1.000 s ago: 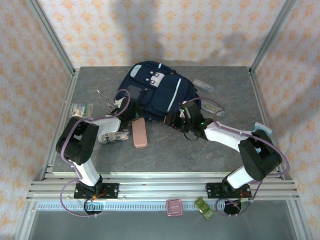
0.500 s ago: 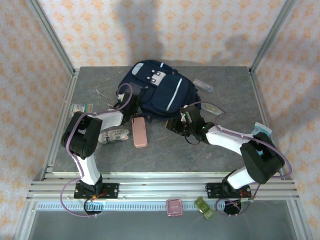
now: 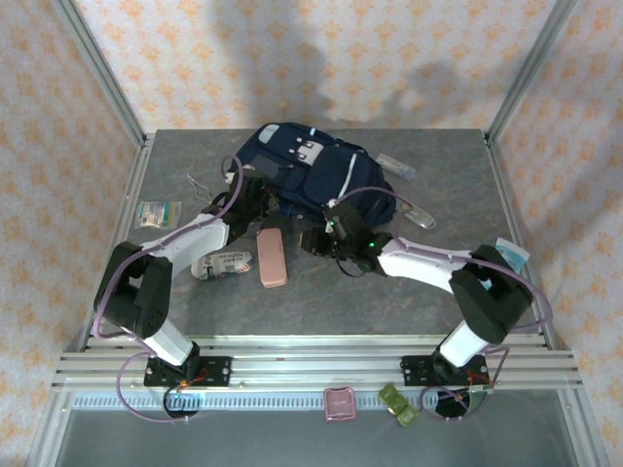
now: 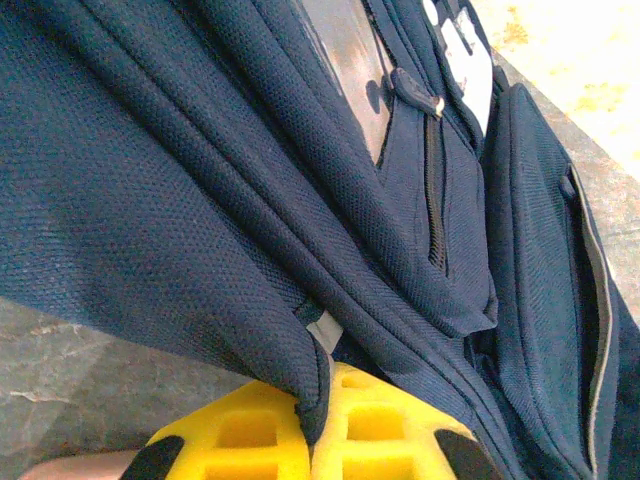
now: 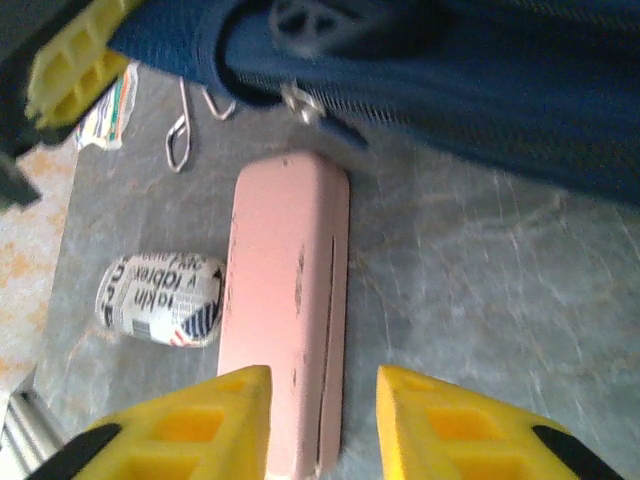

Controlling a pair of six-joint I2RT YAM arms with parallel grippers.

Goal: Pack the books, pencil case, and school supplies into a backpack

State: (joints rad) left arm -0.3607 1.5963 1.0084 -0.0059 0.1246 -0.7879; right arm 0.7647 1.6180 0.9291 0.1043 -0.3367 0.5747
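Note:
The navy backpack (image 3: 321, 180) lies at the back middle of the table. My left gripper (image 3: 255, 199) is at its left edge, shut on a fold of backpack fabric (image 4: 318, 400) pinched between the yellow fingers. The pink pencil case (image 3: 272, 258) lies flat in front of the backpack. My right gripper (image 5: 322, 410) hovers open to the right of the pencil case (image 5: 285, 300), without gripping it. A white printed packet (image 5: 160, 298) lies just left of the case. Two clear packets (image 3: 397, 165) (image 3: 414, 212) lie right of the backpack. The books are out of view.
A thin bent wire (image 3: 200, 185) and a greenish-white flat packet (image 3: 158, 210) lie left of the backpack. A teal item (image 3: 513, 253) sits at the table's right edge. Small pink (image 3: 340, 402) and green (image 3: 397, 402) objects rest on the front rail.
My left gripper has moved from beside the pencil case up to the backpack's edge and shut on its fabric. My right arm has swung left from the backpack toward the pencil case.

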